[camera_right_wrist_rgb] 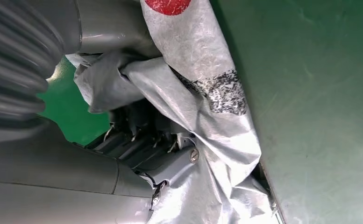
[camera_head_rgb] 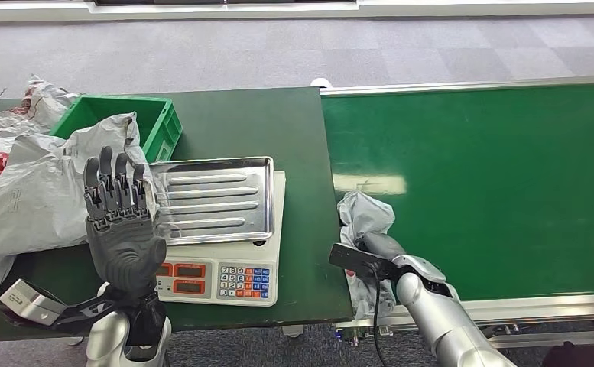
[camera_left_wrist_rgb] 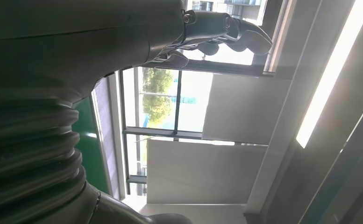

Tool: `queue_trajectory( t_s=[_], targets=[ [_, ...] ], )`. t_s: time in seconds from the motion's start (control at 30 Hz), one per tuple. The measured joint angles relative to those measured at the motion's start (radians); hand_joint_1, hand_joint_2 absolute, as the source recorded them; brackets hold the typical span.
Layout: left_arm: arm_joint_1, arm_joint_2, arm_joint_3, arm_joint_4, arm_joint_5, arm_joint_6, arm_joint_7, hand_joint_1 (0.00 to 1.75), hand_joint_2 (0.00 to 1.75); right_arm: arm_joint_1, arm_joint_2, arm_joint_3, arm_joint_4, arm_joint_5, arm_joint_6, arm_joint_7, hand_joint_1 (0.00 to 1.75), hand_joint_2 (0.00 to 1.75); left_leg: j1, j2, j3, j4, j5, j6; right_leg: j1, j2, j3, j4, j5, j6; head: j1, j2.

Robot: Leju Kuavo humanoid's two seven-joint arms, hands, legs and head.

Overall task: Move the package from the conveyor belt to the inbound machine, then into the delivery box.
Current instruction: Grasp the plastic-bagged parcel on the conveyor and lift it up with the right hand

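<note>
A crumpled grey plastic package [camera_head_rgb: 364, 214] lies at the left end of the green conveyor belt [camera_head_rgb: 492, 183], beside the dark green table. My right hand [camera_head_rgb: 381, 248] grips it from the near side; in the right wrist view the dark fingers [camera_right_wrist_rgb: 137, 140] are closed into the grey film [camera_right_wrist_rgb: 207, 93], which bears a red mark and a black smudge. The scale with its steel tray [camera_head_rgb: 213, 199] stands on the table to the left, with nothing on the tray. My left hand [camera_head_rgb: 118, 222] is raised upright in front of the scale, fingers straight, holding nothing. The green box [camera_head_rgb: 160, 122] sits behind.
Several grey and white packages [camera_head_rgb: 26, 183] are piled on the table's left side, some spilling over the green box. The scale's keypad [camera_head_rgb: 244, 281] faces me. The belt stretches away to the right, its metal rail [camera_head_rgb: 538, 310] along the near edge.
</note>
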Motion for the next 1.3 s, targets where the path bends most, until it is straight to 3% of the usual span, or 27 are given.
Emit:
queue_trajectory(
  t_s=[0.17, 0.37, 0.87, 0.97, 1.1, 1.3],
  targets=[
    [0.000, 0.001, 0.000, 0.002, 0.000, 0.005, 0.000, 0.00, 1.75, 0.000, 0.001, 0.008, 0.004, -0.005, -0.013, 0.001, 1.75, 1.75, 0.000, 0.000, 0.000, 0.000, 0.000, 0.000, 0.000, 0.000, 0.000, 0.000, 0.000, 0.000, 0.000, 0.000],
    [0.024, 0.001, 0.000, -0.023, -0.003, 0.032, 0.000, 0.00, 1.75, 0.002, 0.015, 0.012, -0.018, -0.024, -0.143, 0.047, 1.75, 1.75, 0.000, 0.000, -0.003, 0.000, 0.000, 0.000, 0.000, 0.000, -0.001, 0.000, 0.000, 0.000, 0.000, 0.000],
    [0.045, 0.001, 0.000, -0.051, -0.003, 0.032, 0.000, 0.00, 1.75, 0.002, 0.026, 0.012, -0.063, -0.031, -0.168, 0.070, 1.75, 1.75, 0.000, 0.000, -0.002, 0.000, 0.000, 0.000, 0.000, -0.001, -0.001, 0.000, 0.000, 0.000, 0.000, 0.000],
    [0.052, 0.001, 0.000, -0.058, -0.004, 0.038, 0.000, 0.00, 1.75, 0.009, 0.031, 0.004, -0.088, -0.042, -0.238, 0.089, 1.75, 1.75, 0.000, 0.000, -0.002, 0.000, 0.000, 0.000, 0.000, -0.001, -0.001, 0.000, 0.000, 0.000, 0.000, 0.000],
    [0.076, -0.001, 0.000, -0.082, -0.009, 0.043, 0.000, 0.00, 1.75, 0.044, 0.054, -0.048, -0.303, -0.051, -0.483, 0.177, 1.75, 1.75, 0.000, -0.003, -0.003, 0.000, 0.001, -0.001, 0.000, -0.002, -0.003, 0.000, 0.001, -0.001, 0.000, 0.000],
    [0.072, -0.003, 0.000, -0.079, -0.016, 0.032, 0.000, 0.00, 1.75, 0.075, 0.060, -0.116, -0.695, 0.002, -0.554, 0.221, 1.75, 1.75, 0.000, -0.005, -0.004, 0.000, 0.001, -0.001, 0.000, -0.004, -0.003, 0.000, 0.000, -0.001, 0.000, 0.000]
  ],
)
